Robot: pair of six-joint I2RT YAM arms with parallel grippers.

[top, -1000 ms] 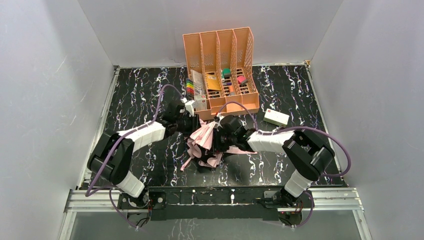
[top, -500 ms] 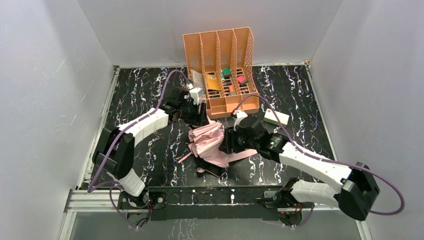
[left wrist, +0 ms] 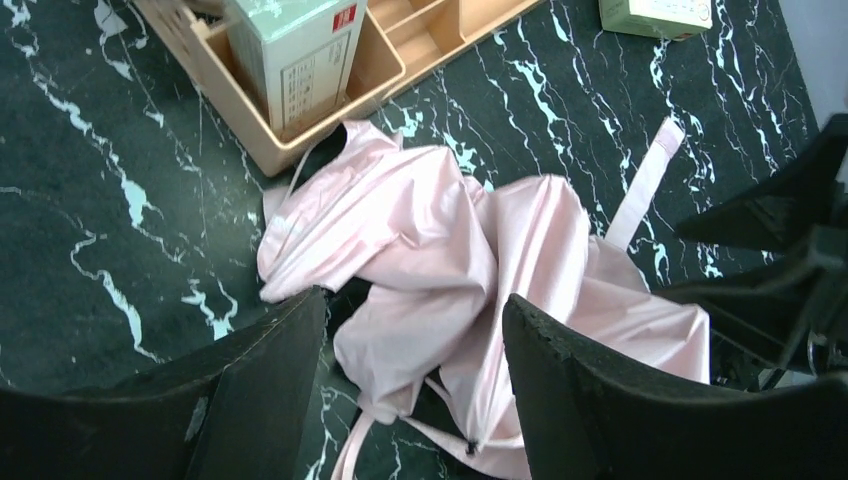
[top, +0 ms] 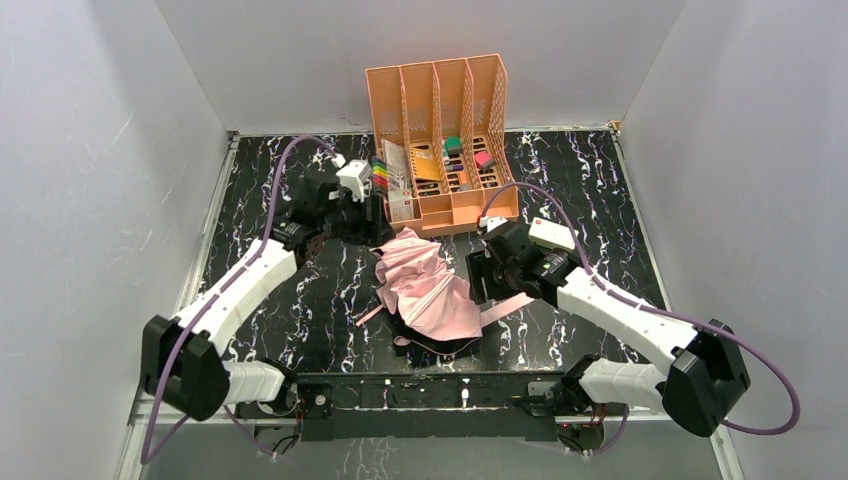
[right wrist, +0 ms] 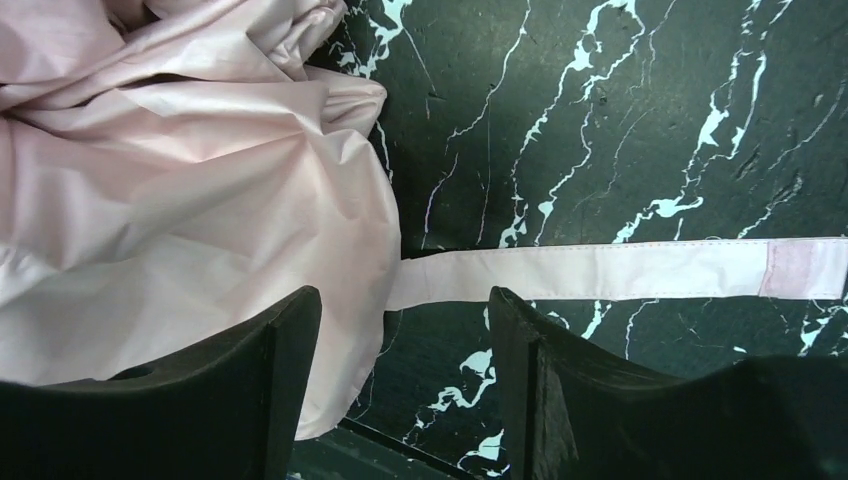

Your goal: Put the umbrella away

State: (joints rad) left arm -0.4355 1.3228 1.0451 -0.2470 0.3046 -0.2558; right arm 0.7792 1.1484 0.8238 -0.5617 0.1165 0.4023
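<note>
**Both Jaws Spread, Umbrella Loose on the Marble**

Black marble-patterned table [top: 600,190] with white veins fills the floor, and pale walls [top: 100,150] close it in on 3 sides. An orange desk organiser [top: 440,130] stands at the far edge, with a white carton [left wrist: 290,60] in its front tray. A small pale box [top: 552,234] lies on the table to the organiser's right.

The umbrella [top: 428,290] lies crumpled on the table in front of the organiser, between my 2 arms. Its pink side faces up, a little black shows at the near edge, and its far folds sit just beside the organiser's front corner.

My left gripper [left wrist: 412,305] hangs over the umbrella's far left end with the jaws spread wide, holding nothing. My right gripper [right wrist: 402,295] is at the umbrella's right side, jaws also spread and empty. Below it the pink strap [right wrist: 600,270] lies flat on the marble, running out from the fabric.
</note>
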